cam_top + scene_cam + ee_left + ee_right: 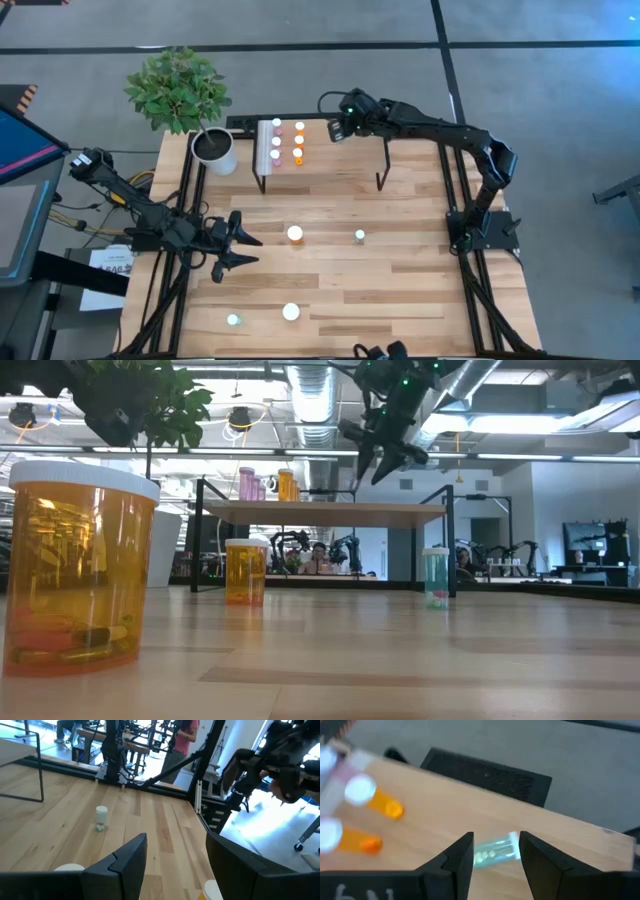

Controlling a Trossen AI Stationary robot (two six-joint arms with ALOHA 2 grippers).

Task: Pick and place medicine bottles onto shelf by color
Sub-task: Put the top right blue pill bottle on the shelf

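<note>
The shelf (pixel 340 160) stands at the table's far side. On its left part stand pink bottles (pixel 277 140) and orange bottles (pixel 299 142). My right gripper (pixel 335 130) hovers above the shelf top (pixel 330 512), part open and empty over a teal bottle (pixel 495 851). My left gripper (pixel 252 251) is open and empty, well above the table's left side. On the tabletop stand a large orange bottle (pixel 295 234), a teal bottle (pixel 360 236), a second large orange bottle (pixel 291 312) and another teal bottle (pixel 233 320). The teal bottle lies beyond my right gripper's two open fingertips, not held. Its pale cap end (pixel 512 840) lies beside one finger (pixel 535 855). The fingers come from above, slanting down. The bottle rests on the shelf top.
A white plant pot (pixel 215 150) with a leafy plant stands left of the shelf. The shelf's right half (pixel 360 150) is bare wood but for the teal bottle. The large orange bottle (pixel 75 570) stands near the table's near edge. Black frame rails run along both table sides.
</note>
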